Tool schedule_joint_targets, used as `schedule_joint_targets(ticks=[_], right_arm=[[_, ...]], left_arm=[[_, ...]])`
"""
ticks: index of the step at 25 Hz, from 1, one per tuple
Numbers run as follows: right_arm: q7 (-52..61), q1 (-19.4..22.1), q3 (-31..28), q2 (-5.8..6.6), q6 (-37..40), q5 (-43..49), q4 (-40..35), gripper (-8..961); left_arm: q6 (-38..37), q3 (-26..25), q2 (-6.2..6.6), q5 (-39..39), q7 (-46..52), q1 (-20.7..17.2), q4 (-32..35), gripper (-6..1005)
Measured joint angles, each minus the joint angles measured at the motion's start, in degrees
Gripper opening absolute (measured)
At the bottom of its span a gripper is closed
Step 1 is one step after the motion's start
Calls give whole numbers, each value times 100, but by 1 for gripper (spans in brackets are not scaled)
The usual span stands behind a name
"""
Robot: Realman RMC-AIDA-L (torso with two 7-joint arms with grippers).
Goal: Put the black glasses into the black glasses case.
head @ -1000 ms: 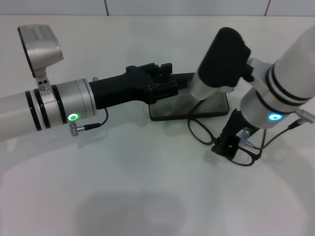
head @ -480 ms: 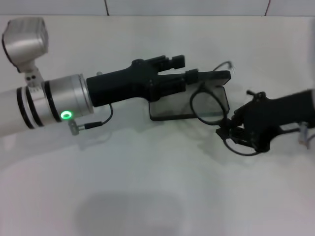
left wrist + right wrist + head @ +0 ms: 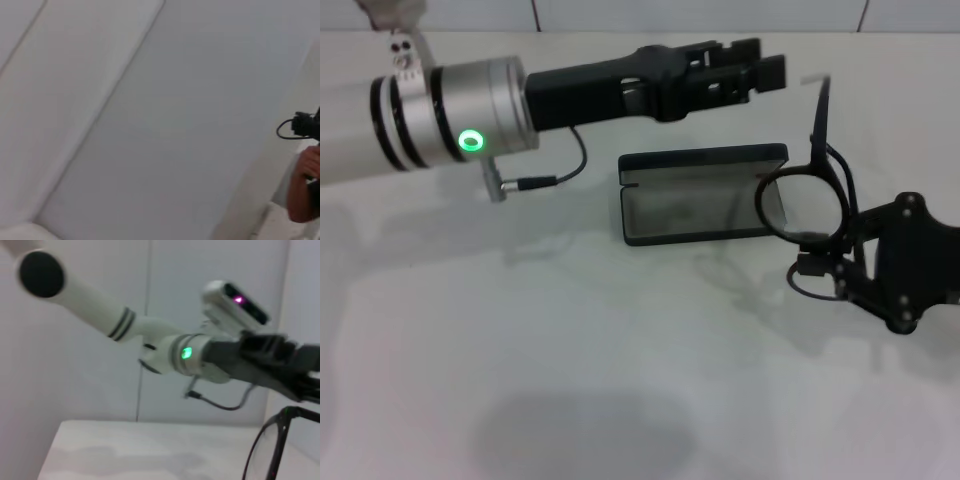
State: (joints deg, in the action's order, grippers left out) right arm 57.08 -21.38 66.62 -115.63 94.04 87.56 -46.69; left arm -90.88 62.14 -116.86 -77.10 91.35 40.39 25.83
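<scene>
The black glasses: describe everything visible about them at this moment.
The black glasses have a thin dark frame and clear oval lenses. The right gripper holds them by the frame, lifted off the table, one lens facing the camera, a temple arm pointing up. They hang beside the open glasses case, not inside.

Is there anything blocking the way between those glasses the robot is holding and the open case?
Nothing visible does. The thin black-framed glasses, held by the right gripper, hang just beside the open flat black glasses case. The left gripper is raised behind the case, not between them.
</scene>
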Motion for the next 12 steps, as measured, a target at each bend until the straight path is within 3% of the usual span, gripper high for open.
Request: schedule_joint_targets(ticks=[5,12], right_arm=[[-1092,-67,-16,-22,42,-269,456,106],[-1445,-90,-21,-2,3,-284,490,106]], left_arm=[[-19,74,-7,-313,628,349,-70,652],[-92,85,-122,-502,761,530,-47,651]])
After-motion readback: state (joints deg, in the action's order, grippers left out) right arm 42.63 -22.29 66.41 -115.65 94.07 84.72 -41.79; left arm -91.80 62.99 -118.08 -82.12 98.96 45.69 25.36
